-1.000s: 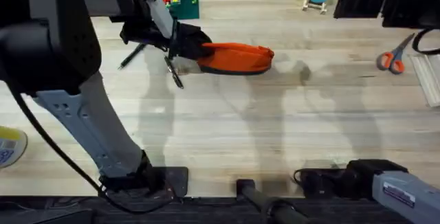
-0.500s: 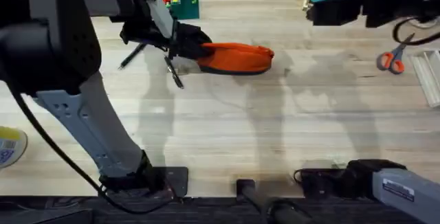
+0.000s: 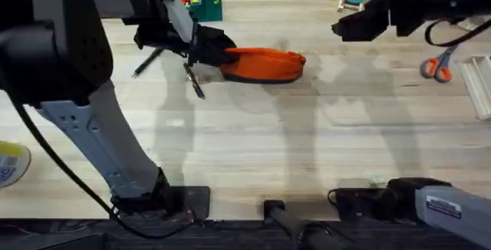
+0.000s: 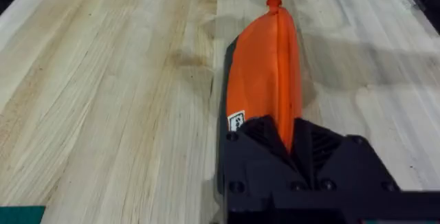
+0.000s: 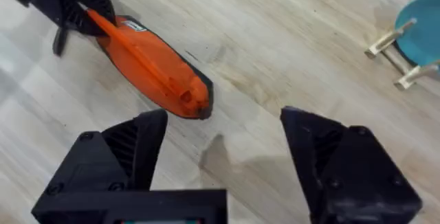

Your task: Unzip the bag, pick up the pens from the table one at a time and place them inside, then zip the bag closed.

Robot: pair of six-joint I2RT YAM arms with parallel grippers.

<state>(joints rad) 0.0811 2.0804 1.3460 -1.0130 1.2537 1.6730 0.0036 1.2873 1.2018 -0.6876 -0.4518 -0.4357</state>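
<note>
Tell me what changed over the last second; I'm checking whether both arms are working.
The right gripper moved in from the far right edge toward the bag, fingers open, holding nothing. The left gripper stayed clamped on the bag's near end, and the bag, the pens and the scissors kept their places on the table.

left claw (image 3: 205,50) clamps bag (image 3: 265,64) (left end) | right claw (image 3: 341,29) above table (image 3: 253,143)

Near end of the bag (image 4: 265,73) hidden between the left hand's (image 4: 292,145) fingers; zipper pull visible at the far end.
</note>
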